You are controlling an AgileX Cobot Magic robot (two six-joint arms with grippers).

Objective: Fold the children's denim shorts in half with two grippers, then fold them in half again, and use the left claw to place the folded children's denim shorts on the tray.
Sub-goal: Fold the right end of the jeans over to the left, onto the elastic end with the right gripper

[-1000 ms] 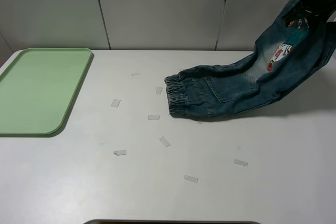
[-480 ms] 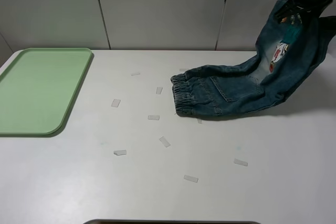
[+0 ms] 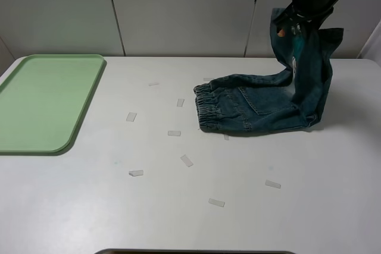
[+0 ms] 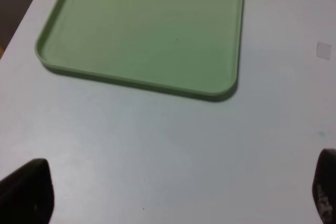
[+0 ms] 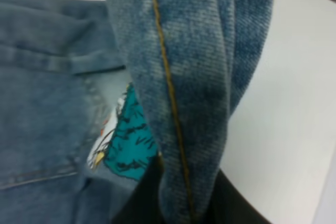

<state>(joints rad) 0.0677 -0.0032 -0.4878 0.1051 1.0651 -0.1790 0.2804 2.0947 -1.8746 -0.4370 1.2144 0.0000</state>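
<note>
The children's denim shorts (image 3: 256, 108) lie with the elastic waistband to the left on the white table, and the leg ends are lifted high. My right gripper (image 3: 303, 19) is shut on the leg hems and holds them above the right part of the shorts. In the right wrist view the denim fold (image 5: 178, 51) is pinched between the two black fingers (image 5: 231, 205), with a cartoon patch (image 5: 126, 140) showing. The left claw (image 4: 176, 203) is open and empty, its tips wide apart over bare table near the light-green tray (image 4: 147, 30). The tray (image 3: 41, 102) sits at the far left.
Several small clear tape pieces (image 3: 187, 160) are scattered on the table between the tray and the shorts. Grey wall panels (image 3: 178, 10) stand behind the table. The left arm does not show in the exterior high view.
My right gripper has carried the leg ends leftward from the far right, so they now hang more upright over the shorts. The waistband slid slightly to the right, then stayed.
</note>
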